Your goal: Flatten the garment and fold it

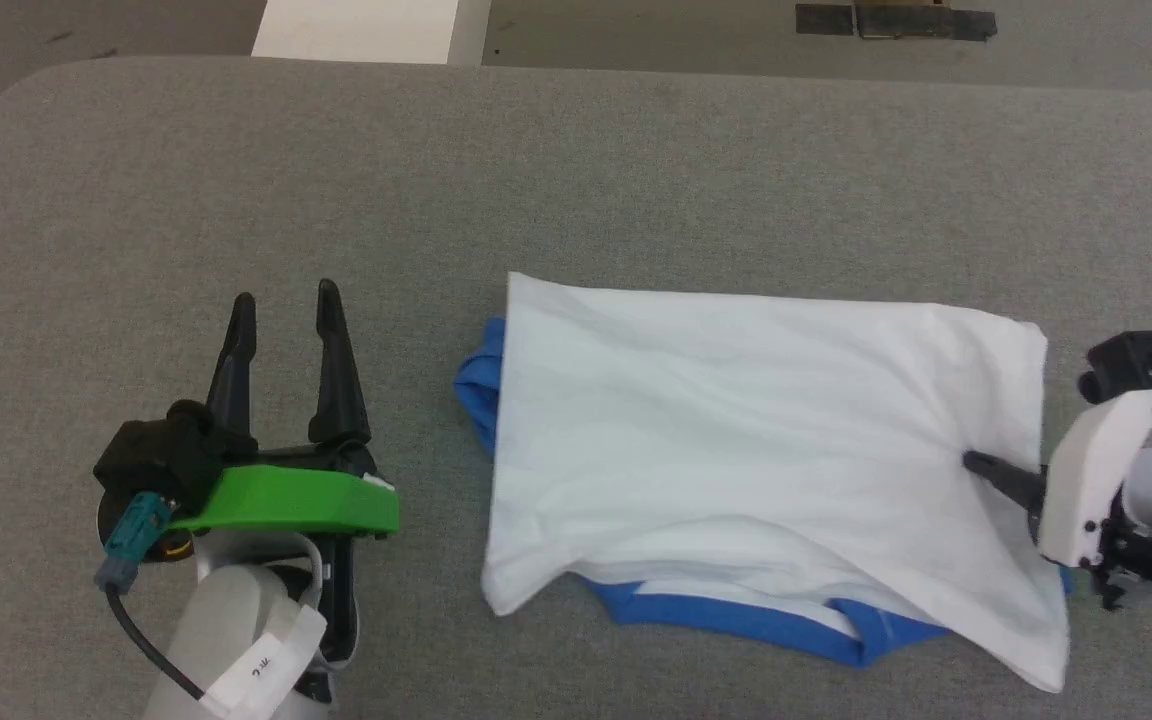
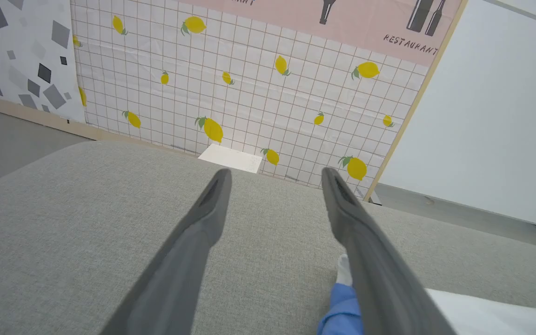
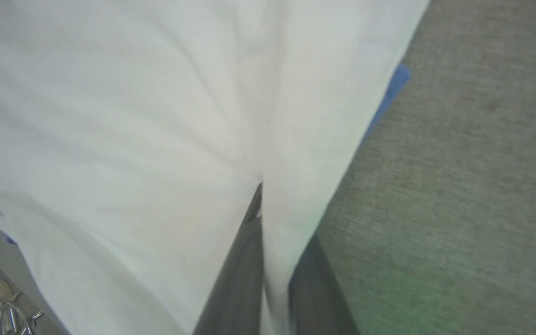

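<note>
Now our right gripper [image 1: 981, 467] pinches a fold of the shirt [image 1: 736, 420] near its right edge, likely to pull it flat; the shirt lies part-folded on the table [image 1: 236, 170], our left gripper [image 1: 286, 330] spread beside it.

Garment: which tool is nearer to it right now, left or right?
Right. The right tool is shut on the white cloth near the right edge of the garment. The left tool stands open off the garment's left side, apart from it.
</note>
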